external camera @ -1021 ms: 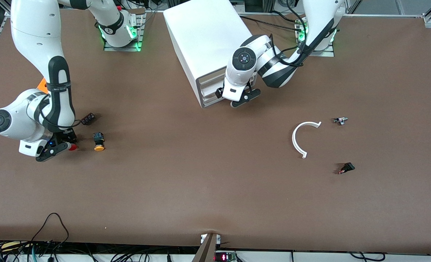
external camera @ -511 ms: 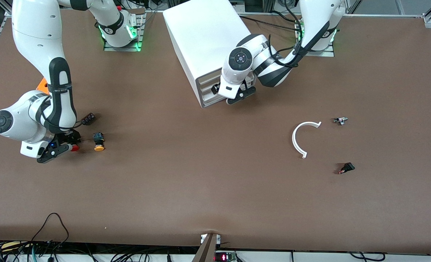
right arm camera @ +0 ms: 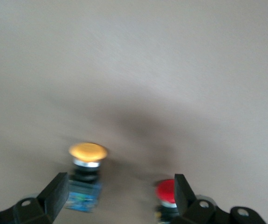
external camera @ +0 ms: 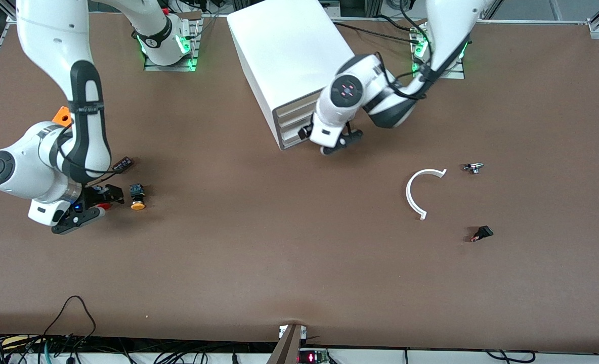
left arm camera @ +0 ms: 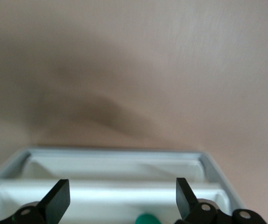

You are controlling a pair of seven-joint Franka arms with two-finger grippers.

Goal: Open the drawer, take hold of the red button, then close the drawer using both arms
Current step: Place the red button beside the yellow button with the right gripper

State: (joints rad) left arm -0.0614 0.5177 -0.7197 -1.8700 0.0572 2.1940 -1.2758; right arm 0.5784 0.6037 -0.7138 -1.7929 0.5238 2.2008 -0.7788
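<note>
The red-capped button [external camera: 105, 206] lies on the table toward the right arm's end, and also shows in the right wrist view [right arm camera: 166, 192]. My right gripper [external camera: 96, 208] is open above it, with the red cap close to one fingertip [right arm camera: 182, 193]. The gripper [right arm camera: 120, 196] holds nothing. The white drawer cabinet [external camera: 289, 50] stands at the table's back middle. My left gripper [external camera: 337, 144] is open just in front of its drawer fronts [external camera: 293, 124]. In the left wrist view the open gripper [left arm camera: 122, 200] is over a white drawer tray [left arm camera: 115, 156] with something green [left arm camera: 147, 218] in it.
An orange-yellow capped button [external camera: 137, 197] lies beside the red one, by my right gripper's other finger [right arm camera: 88, 151]. An orange box with a hole [external camera: 62, 116] and a small black part [external camera: 123, 164] lie nearby. A white curved strip [external camera: 420, 193], a small metal part [external camera: 474, 167] and a small black part [external camera: 481, 233] lie toward the left arm's end.
My left gripper barely moved and stayed at the cabinet's drawer fronts. My right gripper opened and rose away from the red button.
</note>
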